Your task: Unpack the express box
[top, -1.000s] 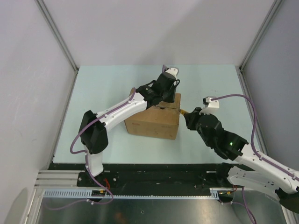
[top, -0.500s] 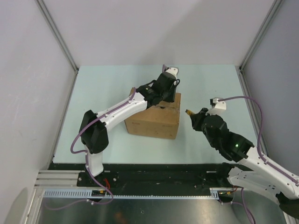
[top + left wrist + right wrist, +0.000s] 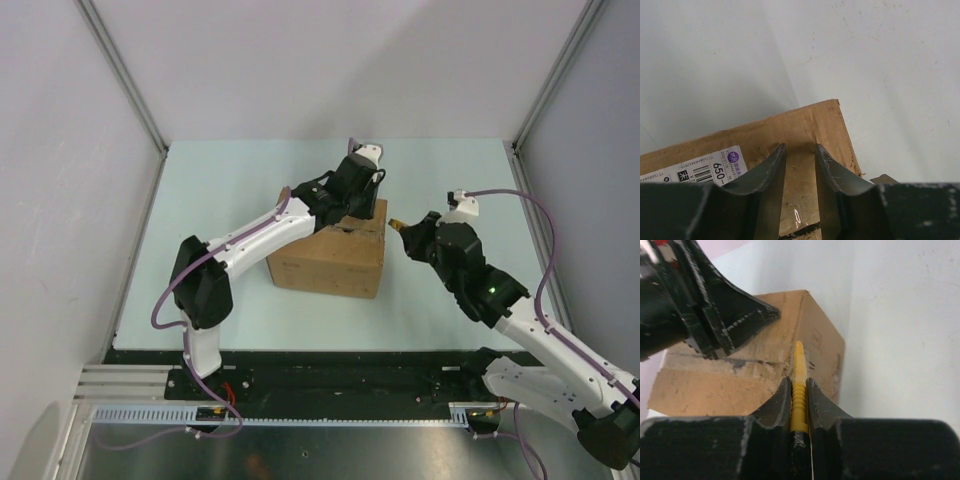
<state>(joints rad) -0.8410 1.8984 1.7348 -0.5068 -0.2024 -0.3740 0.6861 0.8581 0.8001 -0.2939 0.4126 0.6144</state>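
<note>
Two wrist views reveal right claw point(image 3: 799, 386) clamping yellow knife point(image 3: 799, 360), left claw point(image 3: 800, 150) narrow over express box point(image 3: 807, 122).

Left arm point(image 3: 255, 238): base near-left, links angled far-right toward centre, wrist pitched down. Left gripper point(image 3: 800, 147): fingers pointing down, narrowly parted, nothing between them. Right arm point(image 3: 530, 335): base near-right, stretched far-left toward centre, wrist high. Right gripper point(image 3: 799, 382): fingers clamped tight on yellow utility knife point(image 3: 799, 357), knife tip pointing left, past fingertips.
</note>
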